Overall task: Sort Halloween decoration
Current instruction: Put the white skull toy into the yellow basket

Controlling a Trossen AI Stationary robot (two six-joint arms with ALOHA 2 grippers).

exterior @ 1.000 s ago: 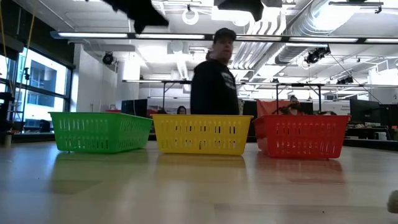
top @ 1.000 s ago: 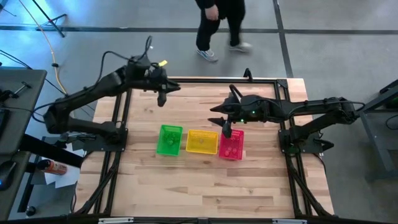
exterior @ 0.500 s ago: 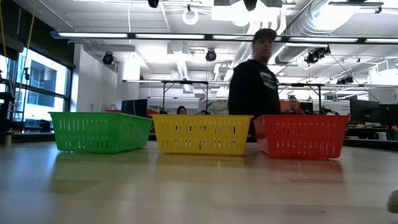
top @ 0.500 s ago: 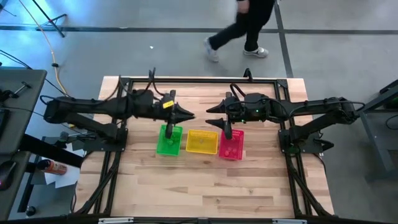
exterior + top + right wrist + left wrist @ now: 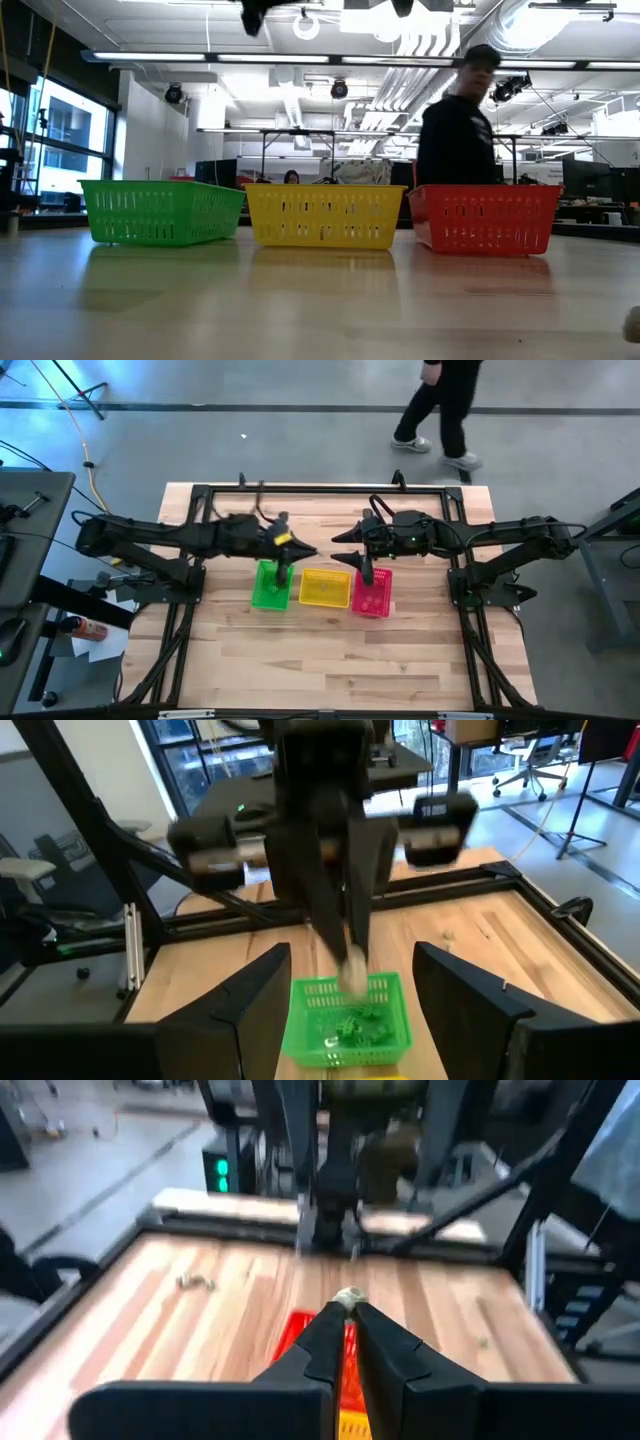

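Three baskets stand in a row mid-table: green (image 5: 272, 585), yellow (image 5: 325, 588) and pink-red (image 5: 372, 592). My left gripper (image 5: 286, 566) hangs high by the yellow basket's far edge, shut on a small pale trinket (image 5: 347, 1296), which also shows in the right wrist view (image 5: 352, 970). Green trinkets (image 5: 350, 1028) lie in the green basket (image 5: 345, 1015). My right gripper (image 5: 365, 570) is open and empty above the pink-red basket's far end. A pale trinket (image 5: 195, 1282) lies loose on the table. My left gripper pinches the pale trinket (image 5: 348, 1294) between its two fingertips (image 5: 330, 1320). The fingers reach out nearly level. The trinket is lifted clear, high over the table.
A black frame (image 5: 300, 488) runs round the wooden table. A person (image 5: 445, 405) walks on the floor beyond the far edge and shows behind the baskets in the low view (image 5: 462, 130). Another small piece (image 5: 483, 1342) lies on the table.
My left gripper has swung from the table's far side toward the near edge and rightward, coming to the yellow basket's far edge. The person has walked to the right behind the table.
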